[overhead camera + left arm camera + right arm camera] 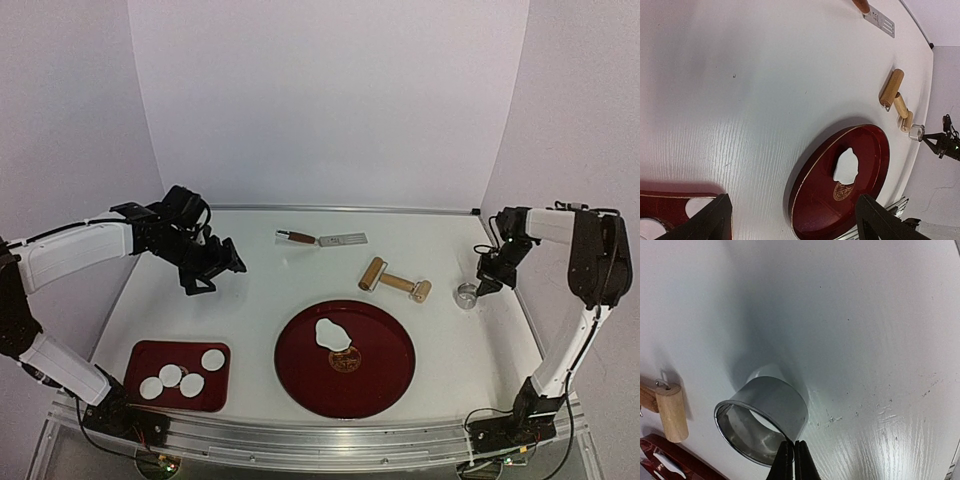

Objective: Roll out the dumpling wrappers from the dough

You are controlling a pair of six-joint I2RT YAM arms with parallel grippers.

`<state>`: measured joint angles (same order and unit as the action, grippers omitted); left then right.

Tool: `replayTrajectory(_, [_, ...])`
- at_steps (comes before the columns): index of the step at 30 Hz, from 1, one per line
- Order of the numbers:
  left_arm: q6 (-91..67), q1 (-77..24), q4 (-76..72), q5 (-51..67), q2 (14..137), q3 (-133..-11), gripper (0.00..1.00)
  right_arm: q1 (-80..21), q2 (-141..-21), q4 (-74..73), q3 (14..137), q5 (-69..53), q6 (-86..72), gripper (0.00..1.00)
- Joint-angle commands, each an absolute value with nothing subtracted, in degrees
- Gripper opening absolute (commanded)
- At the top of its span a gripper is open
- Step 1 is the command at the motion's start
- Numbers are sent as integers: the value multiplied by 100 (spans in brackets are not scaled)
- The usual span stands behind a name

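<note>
Four dumpling wrappers (171, 375), small flat white discs, lie on a small rectangular red tray (145, 355) at the near left of the tabletop (250, 300). Three of them sit close together in a loose cluster, and the fourth lies a little apart, toward the tray's right end. Just to the right, near the middle of the tabletop, stands a round red tray (385, 370). A ragged white dough piece (332, 335) lies flat on it, toward its far side.

Behind the round tray a wooden rolling pin (395, 281) lies at a slant on the bare tabletop. Farther back is a spatula (322, 239) with a wooden handle and a metal blade.

Over the left rear of the tabletop hangs the left tool (215, 265), well apart from both trays. Its fingers are spread wide and grip nothing.

At the right edge the right tool (793, 452) reaches down to a metal ring (765, 415) that stands just beside the rolling pin's nearer end. Its fingers are pressed together, and their tips meet right at the ring's rim. Whether the thin wall is pinched between them cannot be told from the wrist view.
</note>
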<state>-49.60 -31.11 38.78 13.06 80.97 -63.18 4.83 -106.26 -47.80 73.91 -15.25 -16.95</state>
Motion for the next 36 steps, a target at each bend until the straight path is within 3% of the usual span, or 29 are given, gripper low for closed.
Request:
replayTrajectory(1, [-4584,-3094,3932,1150,8087,-6795,86,298,-9660,-5118,7460,-1630,-1779,0])
replayTrajectory(10, [-4334,-3193,3520,1593,8226,-6916,83,-1506,-9319,-5446,7672,-1777,-2732,0])
replayTrajectory(21, [-3779,-3740,2774,2518,9003,-7039,77,-3843,-10843,-5063,9181,-1891,-3564,0])
replayTrajectory(25, [-3651,-3969,2673,2759,9267,-7145,66,-4301,-11299,-5017,9503,-1924,-3615,0])
replayTrajectory(36, [-3679,-4171,2252,3296,9657,-7054,56,-4585,-11592,-4913,9470,-1972,-3673,0])
